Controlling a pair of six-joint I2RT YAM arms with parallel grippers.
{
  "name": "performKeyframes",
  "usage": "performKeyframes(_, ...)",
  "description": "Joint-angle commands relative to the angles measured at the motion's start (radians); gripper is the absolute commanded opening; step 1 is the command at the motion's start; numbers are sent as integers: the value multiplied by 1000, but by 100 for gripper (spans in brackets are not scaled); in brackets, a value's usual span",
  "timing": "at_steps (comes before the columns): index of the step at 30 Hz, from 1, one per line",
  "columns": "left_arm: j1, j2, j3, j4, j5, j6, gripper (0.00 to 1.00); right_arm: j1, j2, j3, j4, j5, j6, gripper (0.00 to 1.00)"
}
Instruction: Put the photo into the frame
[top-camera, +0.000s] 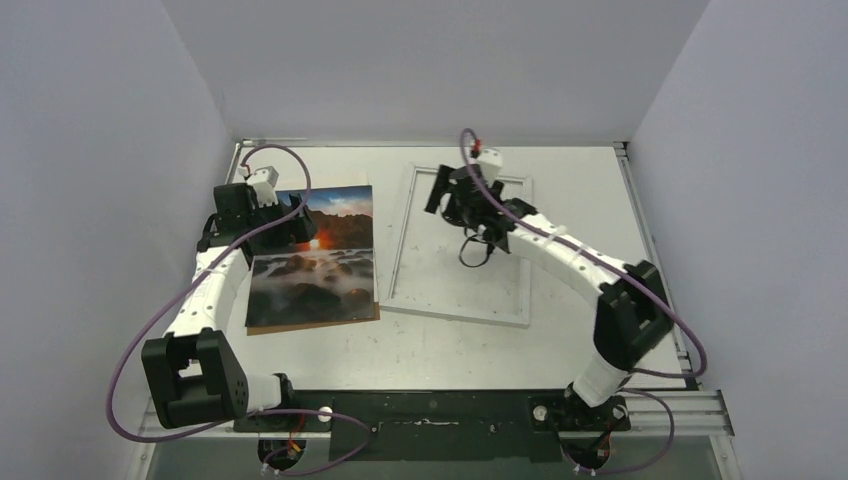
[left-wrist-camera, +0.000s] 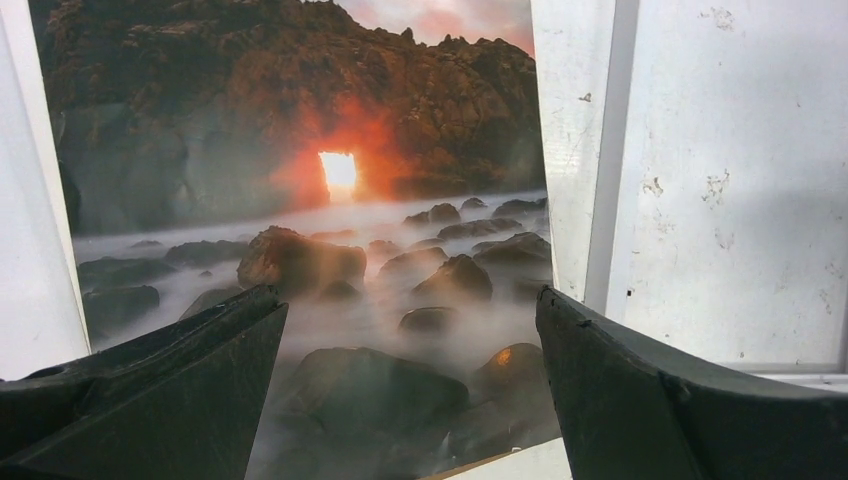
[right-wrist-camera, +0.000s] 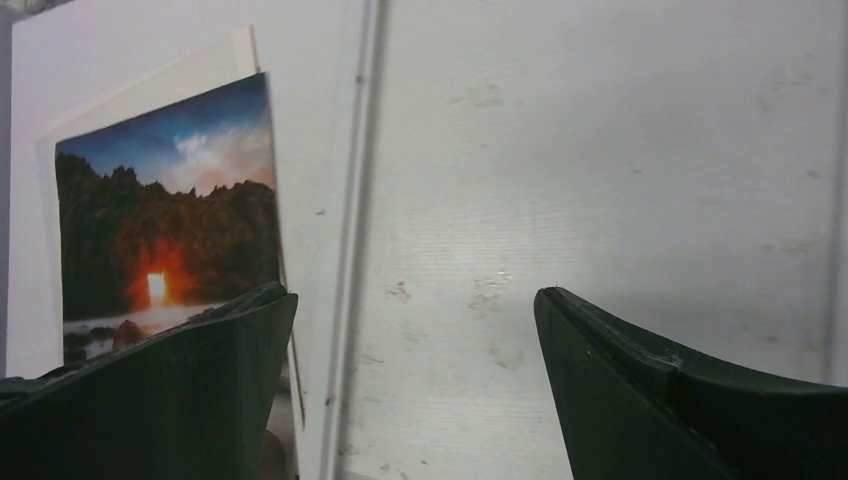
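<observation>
Photo (top-camera: 312, 255) lying flat on the left side of the table (top-camera: 600, 250), picture side up, and the white frame (top-camera: 455, 312) sits just to its right, bare table showing through its opening. Left gripper (left-wrist-camera: 412, 305) hangs over the photo's far half, jaws wide apart, nothing in them. Right gripper (right-wrist-camera: 415, 295) is above the frame's far left part, jaws also apart, holding nothing

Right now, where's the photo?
Top view: the photo lies flat on the left half of the table, just left of the frame, beneath the left end effector.
</observation>
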Motion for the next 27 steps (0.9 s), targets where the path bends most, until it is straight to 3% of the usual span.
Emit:
performKeyframes(1, 25, 16, 62, -17, 33, -6, 96, 160, 227, 211, -128, 200, -21, 94)
performKeyframes(7, 43, 44, 75, -37, 31, 9, 96, 271, 513, 510, -212, 205, -49, 92)
performKeyframes(10, 51, 52, 86, -47, 36, 12, 96, 292, 595, 576, -226, 213, -53, 90)
performKeyframes(20, 56, 63, 96, -50, 37, 23, 96, 294, 712, 603, -194, 201, -58, 75)
performKeyframes(27, 56, 77, 100, -57, 29, 30, 96, 277, 703, 512, -129, 177, -49, 51)
